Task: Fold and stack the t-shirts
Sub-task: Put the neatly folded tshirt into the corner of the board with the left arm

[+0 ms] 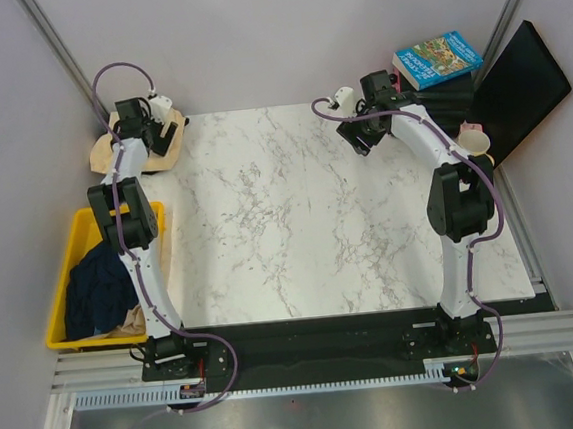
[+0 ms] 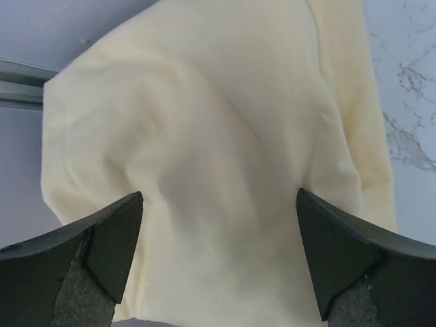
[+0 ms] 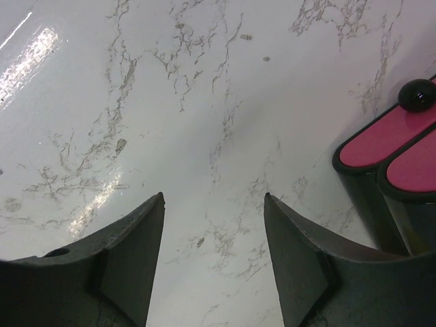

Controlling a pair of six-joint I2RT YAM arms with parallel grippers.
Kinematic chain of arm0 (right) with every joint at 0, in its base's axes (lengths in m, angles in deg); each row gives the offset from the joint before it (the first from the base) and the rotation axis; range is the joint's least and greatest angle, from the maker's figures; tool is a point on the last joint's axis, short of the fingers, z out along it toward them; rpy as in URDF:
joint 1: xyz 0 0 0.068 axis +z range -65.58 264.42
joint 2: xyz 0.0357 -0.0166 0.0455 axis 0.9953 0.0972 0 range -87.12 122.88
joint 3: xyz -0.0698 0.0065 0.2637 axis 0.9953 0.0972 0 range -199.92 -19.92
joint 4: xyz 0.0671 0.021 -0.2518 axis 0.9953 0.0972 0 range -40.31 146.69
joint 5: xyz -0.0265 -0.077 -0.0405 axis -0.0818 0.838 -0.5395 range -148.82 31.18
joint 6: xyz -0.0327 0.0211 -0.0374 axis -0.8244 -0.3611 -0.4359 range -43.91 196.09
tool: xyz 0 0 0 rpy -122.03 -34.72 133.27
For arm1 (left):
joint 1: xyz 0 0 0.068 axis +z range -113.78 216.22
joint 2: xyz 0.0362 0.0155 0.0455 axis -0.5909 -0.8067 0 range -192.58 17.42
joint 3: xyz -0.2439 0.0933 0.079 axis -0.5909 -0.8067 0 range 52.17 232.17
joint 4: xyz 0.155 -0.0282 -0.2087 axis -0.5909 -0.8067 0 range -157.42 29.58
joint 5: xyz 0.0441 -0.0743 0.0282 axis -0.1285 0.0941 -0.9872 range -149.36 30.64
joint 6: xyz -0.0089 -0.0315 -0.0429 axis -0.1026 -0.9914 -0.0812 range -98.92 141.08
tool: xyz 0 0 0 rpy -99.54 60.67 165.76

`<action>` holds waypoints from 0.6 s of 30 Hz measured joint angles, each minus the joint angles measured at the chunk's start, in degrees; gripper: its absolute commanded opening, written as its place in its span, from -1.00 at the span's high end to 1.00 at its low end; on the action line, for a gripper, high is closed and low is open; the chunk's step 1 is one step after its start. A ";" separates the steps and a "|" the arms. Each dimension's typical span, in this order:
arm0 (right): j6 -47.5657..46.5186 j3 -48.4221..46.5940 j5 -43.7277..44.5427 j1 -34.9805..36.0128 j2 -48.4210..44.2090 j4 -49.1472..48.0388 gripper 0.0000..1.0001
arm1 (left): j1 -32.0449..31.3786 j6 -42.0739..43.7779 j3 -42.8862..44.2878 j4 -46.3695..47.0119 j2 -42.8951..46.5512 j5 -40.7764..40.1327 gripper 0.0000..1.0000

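Note:
A folded pale cream-yellow t-shirt (image 1: 121, 157) lies at the table's far left corner and fills the left wrist view (image 2: 218, 122). My left gripper (image 1: 167, 135) hovers over it, open wide (image 2: 218, 204), with nothing between its fingers (image 2: 116, 238). A dark navy t-shirt (image 1: 97, 286) lies crumpled in the yellow bin (image 1: 58, 313) at the left, with a bit of cream cloth (image 1: 127, 324) beside it. My right gripper (image 1: 360, 133) hangs open at the far right of the white marble table (image 1: 297, 224). Only bare marble shows between its fingertips (image 3: 214, 201).
A colourful book (image 1: 439, 59) and a black panel (image 1: 521, 89) stand off the table's back right corner, with a small pink item (image 1: 473, 138) near the right arm. A red-and-black object (image 3: 392, 146) lies at the right edge of the right wrist view.

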 measured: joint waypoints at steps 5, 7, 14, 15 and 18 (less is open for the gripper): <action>-0.02 -0.35 0.00 0.09 0.02 0.04 -0.37 | 0.00 0.00 -1.20 -2.19 0.00 1.22 -0.99; -0.04 -0.68 0.00 0.11 0.02 0.00 -0.36 | 0.02 0.00 -2.36 -2.54 0.00 1.27 -0.99; -0.20 -1.11 0.13 0.35 0.02 0.02 -0.39 | 0.02 -0.42 -3.80 -3.15 0.17 1.22 -0.99; -0.20 -1.11 0.15 0.35 0.02 -0.02 -0.40 | 0.02 -0.85 -3.74 -3.41 0.28 1.22 -0.99; -0.20 -1.14 0.50 0.35 0.02 -0.04 -0.45 | -0.04 -3.10 -3.06 -5.49 1.51 1.31 -0.99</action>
